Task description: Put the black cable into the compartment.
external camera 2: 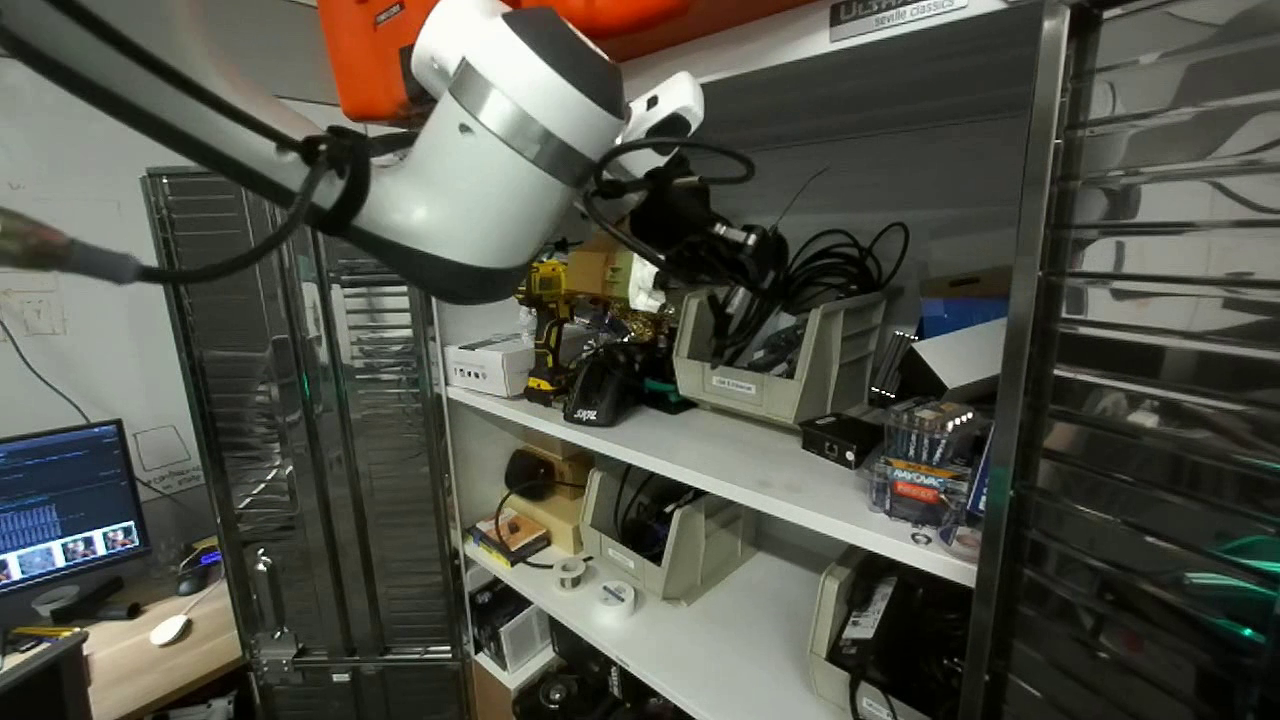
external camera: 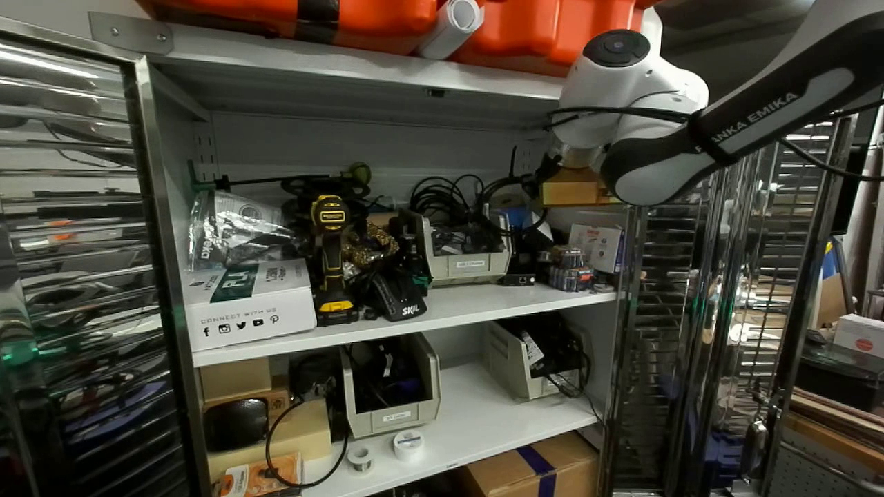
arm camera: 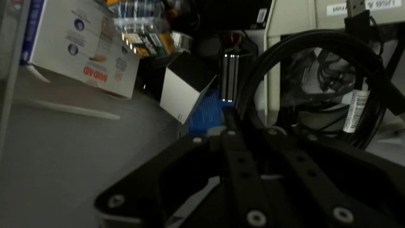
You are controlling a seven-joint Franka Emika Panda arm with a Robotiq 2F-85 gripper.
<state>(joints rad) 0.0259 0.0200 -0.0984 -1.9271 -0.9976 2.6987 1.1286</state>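
The compartment is the grey open bin of cables on the upper shelf. My gripper (arm camera: 243,119) is beside it on the battery-pack side, above the shelf; it also shows in both exterior views (external camera: 537,181) (external camera 2: 765,258). Its fingers are closed around a black cable (arm camera: 319,34). The coiled cable hangs as a loop from the fingertips (external camera: 498,183), with a USB plug and a white label. In the wrist view the loop overlaps the opening of the grey bin (arm camera: 292,12); I cannot tell whether they touch.
Other coiled cables (external camera: 442,193) stick up from the bin. A yellow-and-black drill (external camera: 331,255), a white PLA box (external camera: 255,304), a battery pack (external camera 2: 920,460) and a Band-Aid box (arm camera: 85,47) stand around. Orange cases (external camera: 539,31) lie on top. Metal doors (external camera: 76,276) flank the shelves.
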